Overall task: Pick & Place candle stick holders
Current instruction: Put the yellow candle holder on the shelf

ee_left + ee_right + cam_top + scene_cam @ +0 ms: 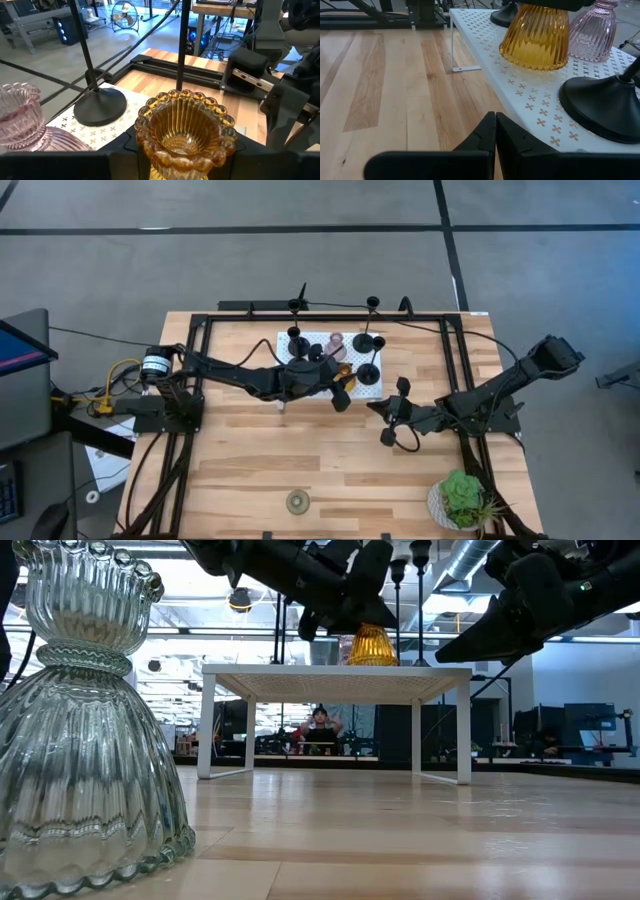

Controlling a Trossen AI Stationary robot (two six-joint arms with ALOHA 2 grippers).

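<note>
A: Left gripper [343,383] status?
B: Over the near right part of the white perforated platform [365,390], fingers part-open and clamped round the neck of the amber holder [184,131]. Amber base sat on or just above the platform in the right wrist view [536,37]; couldn't tell contact.

A: Right gripper [495,131]?
B: Fingers fully shut, nothing held. It waited well above the wooden surface [250,470], just right of the platform.

A: Other holders?
B: Pink holder [594,30] stood on the platform just beside the amber one. Black stemmed holders on the platform too, e.g. one at its far left [295,335], one at its right edge [368,373]. Pale green holder [298,501] sat alone at the near edge of the surface, huge in the low view [85,720].

A: Anything else?
B: Potted plant [462,498] at the near right corner.
</note>
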